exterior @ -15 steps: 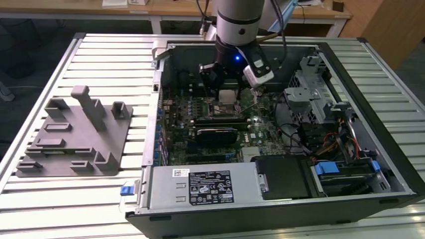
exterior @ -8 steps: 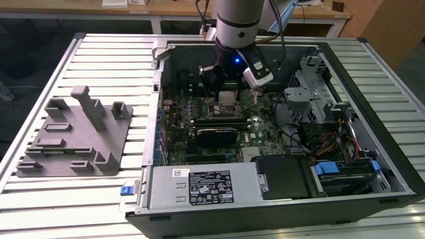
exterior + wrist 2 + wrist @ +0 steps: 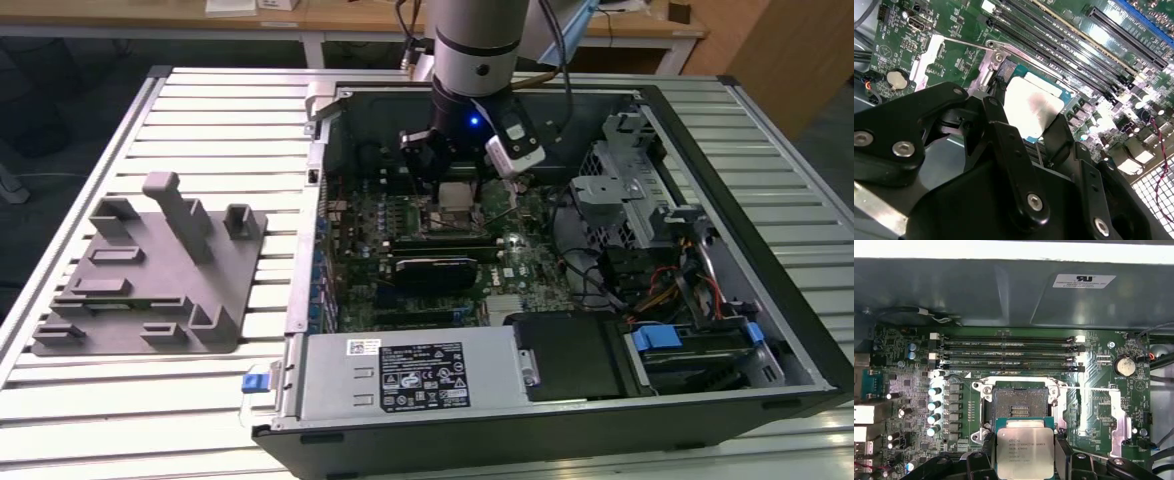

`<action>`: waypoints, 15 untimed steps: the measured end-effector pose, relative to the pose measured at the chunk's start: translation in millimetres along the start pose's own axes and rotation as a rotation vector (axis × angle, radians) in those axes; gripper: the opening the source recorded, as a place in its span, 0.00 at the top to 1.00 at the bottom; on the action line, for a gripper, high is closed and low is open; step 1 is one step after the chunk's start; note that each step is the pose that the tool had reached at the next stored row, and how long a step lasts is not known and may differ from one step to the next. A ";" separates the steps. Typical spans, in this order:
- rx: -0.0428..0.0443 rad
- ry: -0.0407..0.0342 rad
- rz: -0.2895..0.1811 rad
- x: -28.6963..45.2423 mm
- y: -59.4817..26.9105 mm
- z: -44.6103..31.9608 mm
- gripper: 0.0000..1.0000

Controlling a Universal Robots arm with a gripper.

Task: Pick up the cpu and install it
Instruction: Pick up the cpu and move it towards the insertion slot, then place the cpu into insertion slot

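1. Gripper [image 3: 1025,460] of black jointed metal links, clamped on the cpu [image 3: 1025,452], a small flat square chip with a silvery metal top and a thin green rim. One black fingertip [image 3: 1061,455] pressed against each of two opposite edges.
2. Grip taken on the rims alone, with the shiny top face left bare between the fingers. By judgement, done to keep the underside contacts untouched and the chip level for seating.
3. Chip carried flat, its sides squared to the green printed motherboard [image 3: 1094,380] underneath. Probably lined up that way to match the square recess below.
4. Open black square socket [image 3: 1019,402] with a bright steel frame, just beyond the fingertips and lower than the chip. Dark contact field bare, so not yet filled. Chip apart from it, near but not seated; impossible to judge the gap more closely.
5. Four long black memory slots [image 3: 1009,354] further out past the socket, running parallel, untouched by the hand.
6. Seen from the exterior view, hand reaching down inside the open black computer case [image 3: 561,435], close over the board. Likely needed for a straight, vertical approach to the socket.
7. Grey plastic fixture tray [image 3: 147,290] with upright posts, well apart from the hand, outside the case on the slatted metal table [image 3: 174,110]. Apparently a stand for parts, playing no part in the present grip.
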State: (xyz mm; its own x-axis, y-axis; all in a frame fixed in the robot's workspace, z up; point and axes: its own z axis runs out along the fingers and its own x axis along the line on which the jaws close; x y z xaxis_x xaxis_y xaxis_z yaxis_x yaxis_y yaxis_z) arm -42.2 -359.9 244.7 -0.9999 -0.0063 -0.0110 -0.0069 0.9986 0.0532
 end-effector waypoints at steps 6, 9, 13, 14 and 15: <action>-0.0001 -0.0001 0.001 0.0 0.1 0.1 0.45; -0.0001 -0.0001 0.001 0.0 0.1 0.1 0.45; -0.0001 -0.0002 0.002 0.0 0.1 0.1 0.45; 0.0001 -0.0007 0.011 0.0 0.0 0.1 0.45; 0.0003 -0.0016 0.030 0.0 0.0 0.1 0.45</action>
State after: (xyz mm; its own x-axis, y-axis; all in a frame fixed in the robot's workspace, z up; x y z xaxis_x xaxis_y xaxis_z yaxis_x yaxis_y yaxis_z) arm -42.2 -359.9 244.6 -0.9997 0.0240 -0.0110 0.0234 0.9983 0.0532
